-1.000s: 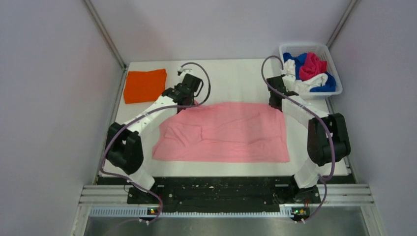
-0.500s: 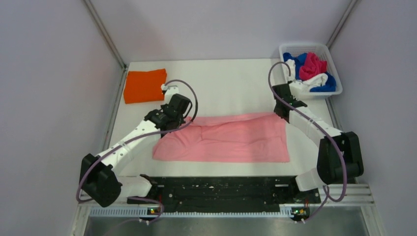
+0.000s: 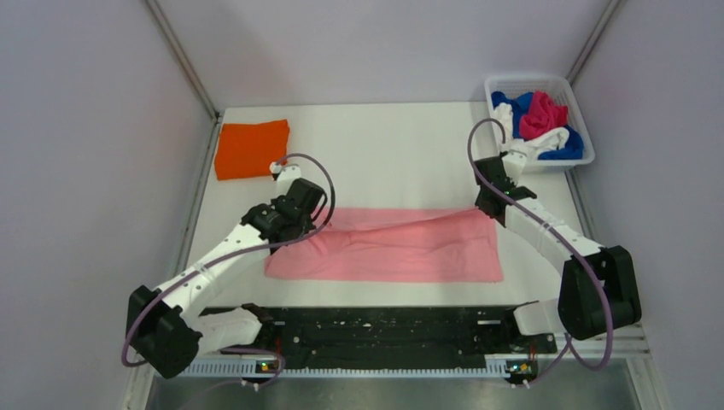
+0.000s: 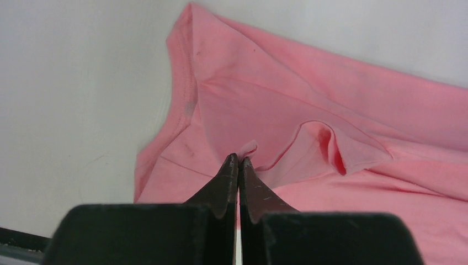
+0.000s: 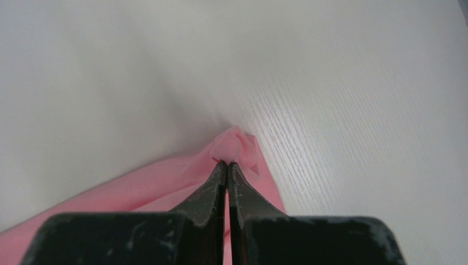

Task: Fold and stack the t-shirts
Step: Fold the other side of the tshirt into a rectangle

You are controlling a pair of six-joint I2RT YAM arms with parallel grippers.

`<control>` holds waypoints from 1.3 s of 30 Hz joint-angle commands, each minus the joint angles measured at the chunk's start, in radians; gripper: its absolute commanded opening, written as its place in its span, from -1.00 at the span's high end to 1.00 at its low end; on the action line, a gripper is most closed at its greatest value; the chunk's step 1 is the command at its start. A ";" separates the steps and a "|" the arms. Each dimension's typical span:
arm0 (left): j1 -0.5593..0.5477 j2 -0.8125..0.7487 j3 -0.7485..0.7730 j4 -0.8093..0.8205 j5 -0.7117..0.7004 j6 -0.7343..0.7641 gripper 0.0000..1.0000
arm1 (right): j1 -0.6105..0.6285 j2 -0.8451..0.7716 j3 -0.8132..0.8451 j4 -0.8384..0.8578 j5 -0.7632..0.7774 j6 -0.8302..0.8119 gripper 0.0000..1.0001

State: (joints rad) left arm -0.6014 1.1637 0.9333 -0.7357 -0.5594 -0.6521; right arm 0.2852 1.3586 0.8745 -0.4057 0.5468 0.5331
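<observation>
Left claw [image 4: 238, 161] and right claw [image 5: 226, 164], both mine, pinched flat on the far edge of the pink tee [image 3: 401, 252] mid-tabletop [image 3: 410, 145], first fold looks underway; orange tee [image 3: 251, 149] lies folded far-left, blue tee [image 3: 510, 104], white tee [image 3: 546, 141] and magenta tee [image 3: 542, 115] wait bunched in the basket [image 3: 559, 79].
</observation>
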 commanded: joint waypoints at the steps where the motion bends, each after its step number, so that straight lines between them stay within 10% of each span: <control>1: -0.017 -0.060 -0.052 -0.028 0.050 -0.053 1.00 | 0.006 -0.047 -0.033 -0.022 0.019 0.045 1.00; 7: -0.038 -0.117 -0.188 -0.012 0.199 -0.129 1.00 | 0.006 -0.062 -0.124 -0.028 0.026 0.120 0.96; 10: -0.043 -0.123 -0.223 -0.054 0.210 -0.181 0.91 | 0.011 -0.061 -0.163 -0.031 0.018 0.150 0.32; 20: -0.090 -0.267 -0.227 -0.012 0.400 -0.105 -0.94 | 0.031 -0.308 -0.212 -0.067 0.104 0.232 -0.93; 31: -0.018 0.020 -0.153 0.332 0.273 -0.087 -0.98 | 0.032 -0.442 -0.264 0.049 -0.128 0.125 -0.97; 39: -0.013 0.317 -0.021 0.254 0.377 -0.076 -0.98 | 0.032 -0.466 -0.274 0.050 -0.153 0.106 -0.98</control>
State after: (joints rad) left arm -0.6155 1.4403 0.8764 -0.4881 -0.2249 -0.7372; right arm 0.3077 0.9226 0.6022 -0.3935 0.4202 0.6617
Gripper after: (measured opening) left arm 0.987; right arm 0.985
